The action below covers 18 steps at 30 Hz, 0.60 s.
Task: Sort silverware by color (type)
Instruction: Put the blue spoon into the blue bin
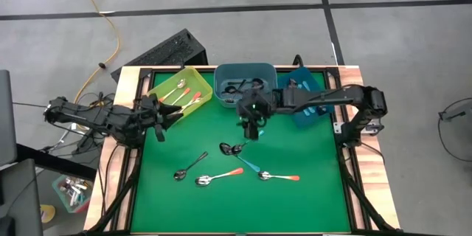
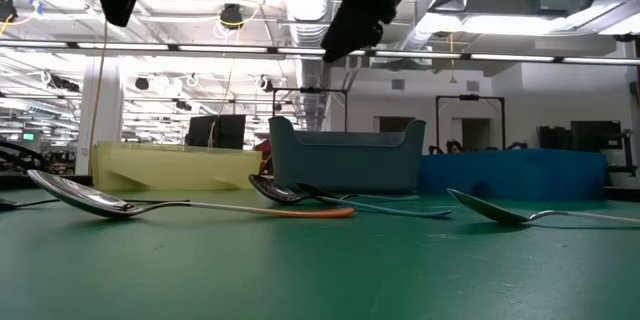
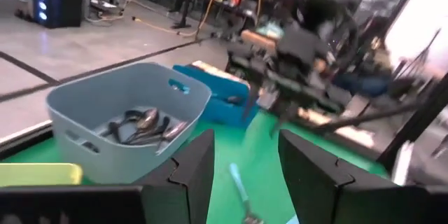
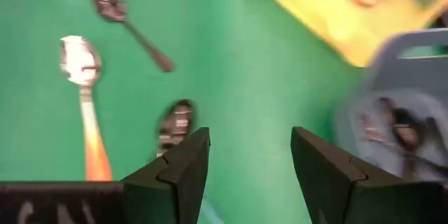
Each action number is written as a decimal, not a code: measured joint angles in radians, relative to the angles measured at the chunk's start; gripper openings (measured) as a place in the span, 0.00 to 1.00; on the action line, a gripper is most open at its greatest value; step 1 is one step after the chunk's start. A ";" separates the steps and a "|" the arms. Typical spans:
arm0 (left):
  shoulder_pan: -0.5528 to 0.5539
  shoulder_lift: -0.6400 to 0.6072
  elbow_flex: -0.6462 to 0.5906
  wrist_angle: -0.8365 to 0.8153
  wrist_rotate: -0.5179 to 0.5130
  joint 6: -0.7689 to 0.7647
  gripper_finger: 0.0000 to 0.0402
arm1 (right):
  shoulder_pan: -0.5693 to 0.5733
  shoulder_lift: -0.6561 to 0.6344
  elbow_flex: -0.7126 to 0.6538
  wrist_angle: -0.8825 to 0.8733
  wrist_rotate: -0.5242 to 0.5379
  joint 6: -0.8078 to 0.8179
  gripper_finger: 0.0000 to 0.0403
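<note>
Dark fingers of the right gripper (image 1: 253, 128) stand wide and empty above the green mat (image 1: 295, 206), near the grey bin (image 1: 245, 82); the left gripper (image 1: 160, 122) hangs parted and empty beside the yellow bin (image 1: 158, 87). Five spoons (image 1: 237, 167) lie loose on the mat — two orange-handled, two teal, one plain dark metal — all with shiny bowls.

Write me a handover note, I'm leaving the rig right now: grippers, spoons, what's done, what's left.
Left gripper: jaws open, empty, by the yellow bin.
Right gripper: jaws open, empty, above the mat near the grey bin.
Done: orange spoons in the yellow bin, dark ones in the grey.
Left: five loose spoons, including the dark spoon, two orange and two teal.
</note>
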 joint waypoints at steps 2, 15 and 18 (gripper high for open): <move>0.000 0.001 0.000 0.028 -0.004 -0.033 0.36 | 0.043 0.000 0.000 -0.002 0.000 0.039 0.53; 0.000 0.053 0.000 0.081 -0.006 -0.248 0.36 | 0.261 0.066 0.001 -0.030 0.394 0.581 0.53; 0.000 0.053 0.000 0.095 -0.019 -0.287 0.36 | 0.271 0.071 -0.003 -0.038 0.400 0.668 0.53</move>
